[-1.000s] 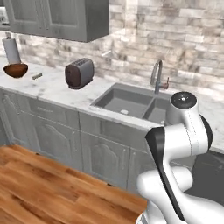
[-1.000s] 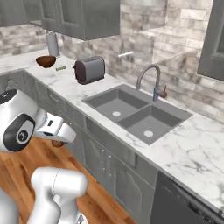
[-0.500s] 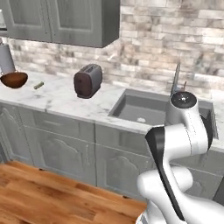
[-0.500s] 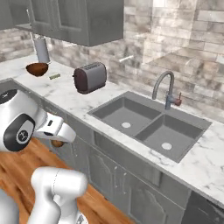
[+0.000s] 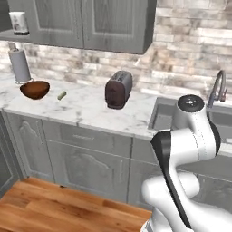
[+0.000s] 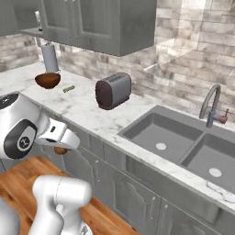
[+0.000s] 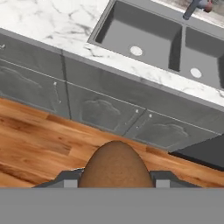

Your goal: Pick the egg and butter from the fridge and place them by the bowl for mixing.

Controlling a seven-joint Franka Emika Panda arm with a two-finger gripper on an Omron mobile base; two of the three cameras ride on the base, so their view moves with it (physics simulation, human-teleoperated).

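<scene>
In the hand view a brown egg (image 7: 116,165) sits between the two fingertips of my gripper (image 7: 115,180), which is shut on it. The right base view shows the gripper (image 6: 60,148) low in front of the counter with the egg (image 6: 59,151) under the hand. The reddish-brown bowl (image 5: 35,89) (image 6: 47,80) stands on the marble counter at the far left. A small pale stick, the butter (image 5: 61,95) (image 6: 68,88), lies just right of the bowl. The fridge is out of view.
A dark toaster (image 5: 118,89) (image 6: 112,90) stands mid-counter. A double sink (image 6: 183,147) (image 7: 148,35) with a faucet (image 6: 209,108) lies to the right. A paper towel roll (image 5: 19,65) stands behind the bowl. Grey cabinets (image 5: 81,22) hang above; wooden floor (image 7: 39,140) below.
The whole picture has shifted: the base has driven left along the counter, so bowl and toaster appear larger and nearer. The arm's pose and its grip on the egg are unchanged.
</scene>
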